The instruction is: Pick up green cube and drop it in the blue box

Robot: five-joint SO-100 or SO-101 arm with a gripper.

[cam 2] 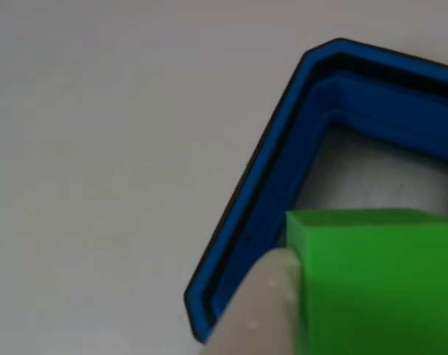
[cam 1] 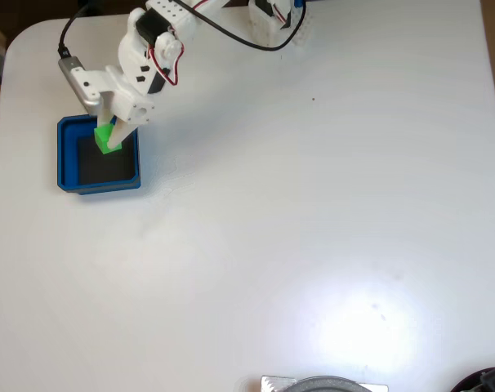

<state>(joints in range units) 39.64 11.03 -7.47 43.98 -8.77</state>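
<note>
You see the green cube [cam 1: 109, 139], bright and plain-faced, over the upper part of the blue box [cam 1: 66, 155]; it does not touch the floor. The box, a shallow square tray with thick walls, chamfered corners and dark floor, sits flat near the fixed view's left edge.
</note>
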